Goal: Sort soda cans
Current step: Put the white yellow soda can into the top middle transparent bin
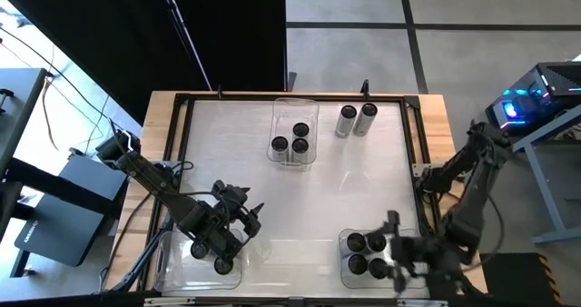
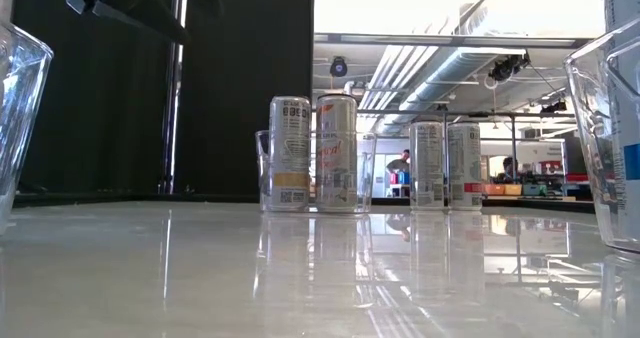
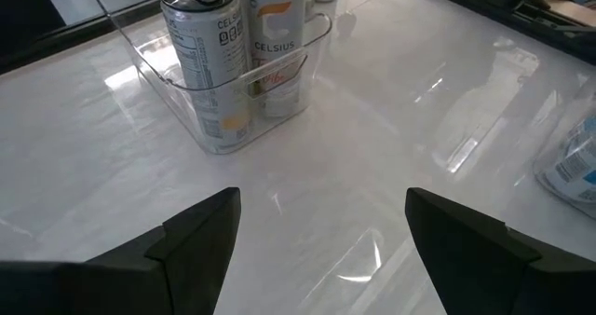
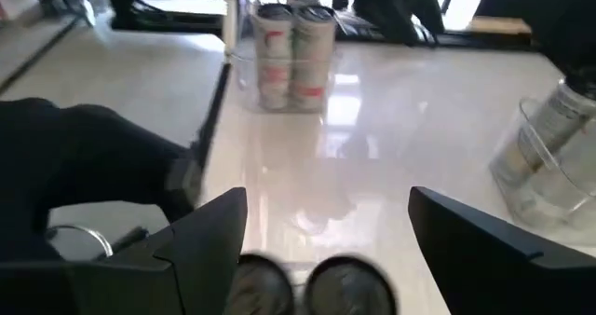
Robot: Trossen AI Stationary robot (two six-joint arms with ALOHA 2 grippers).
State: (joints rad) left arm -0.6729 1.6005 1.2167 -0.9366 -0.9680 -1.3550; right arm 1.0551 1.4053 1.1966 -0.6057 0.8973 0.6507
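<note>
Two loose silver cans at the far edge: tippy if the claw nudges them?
Probably. The two upright silver cylindrical cans look tall and narrow, so a high push may topple them. The glossy white tabletop suggests a low push slides them. Once down, they would likely roll.

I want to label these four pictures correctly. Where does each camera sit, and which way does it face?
High: overhead, facing down; both arms, left gripper, right gripper.
Low: table height, facing level; left gripper at the top edge.
Left wrist: past open fingers toward the middle bin.
Right wrist: past open fingers toward two loose cans.
Shared: high view shows that bin and those cans.
</note>
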